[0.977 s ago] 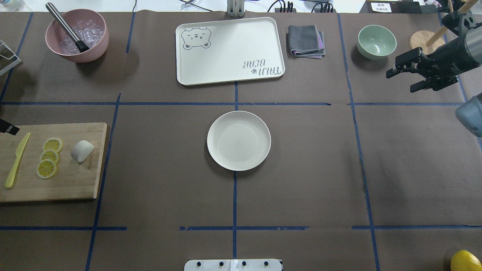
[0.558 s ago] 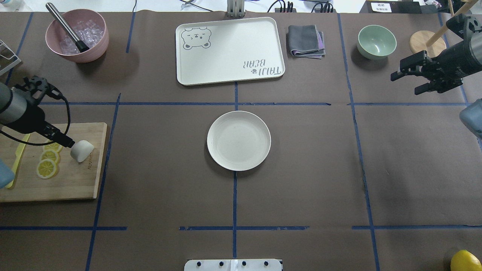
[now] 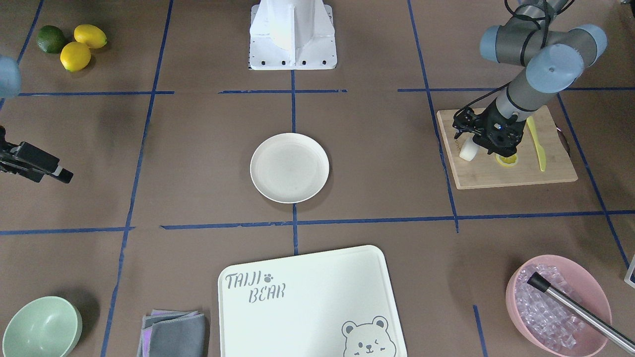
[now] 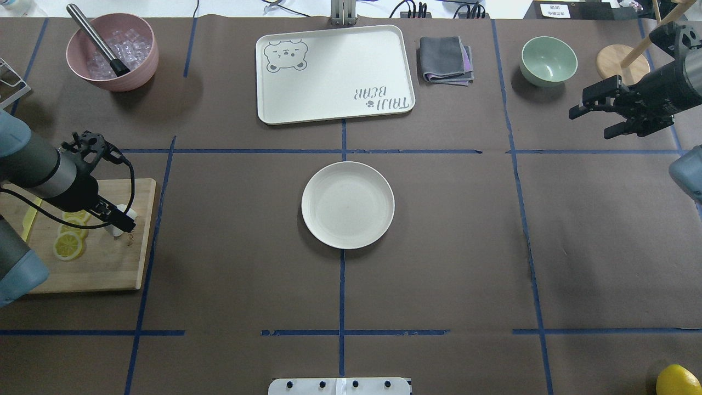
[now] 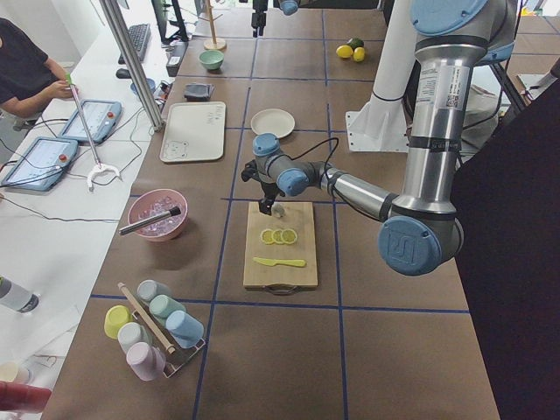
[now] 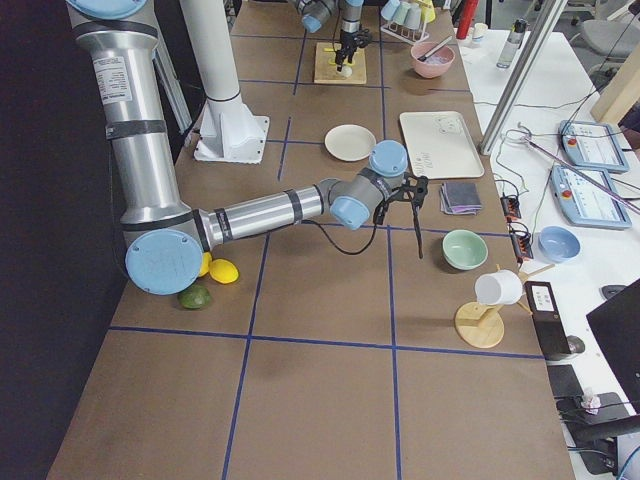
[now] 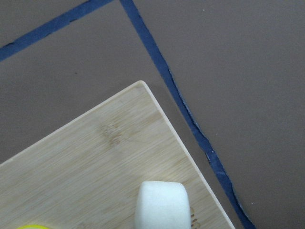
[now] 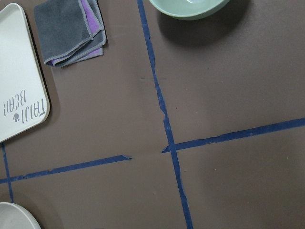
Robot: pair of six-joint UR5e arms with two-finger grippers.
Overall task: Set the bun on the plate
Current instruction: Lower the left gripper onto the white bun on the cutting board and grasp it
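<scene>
Task barely begun. Small white rounded bun [image 3: 467,149] sits on pale wooden cutting board [image 4: 98,269], left side of desk. Left hand [image 4: 122,222] is right over it; not gripping yet. Round cream plate [image 4: 347,205] at centre, well apart, no bun yet. Far right, right hand [image 4: 595,122] w/ fingers spread, holding nothing. Left to do: grasp, carry, set down.

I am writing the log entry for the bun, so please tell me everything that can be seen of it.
The bun is a small, plain white lump, smooth and matte, with rounded edges. It lies on the wooden cutting board, close to the board's edge, beside the lemon slices but apart from them. The left gripper hangs right over it and hides part of it. It does not grip the bun.
</scene>
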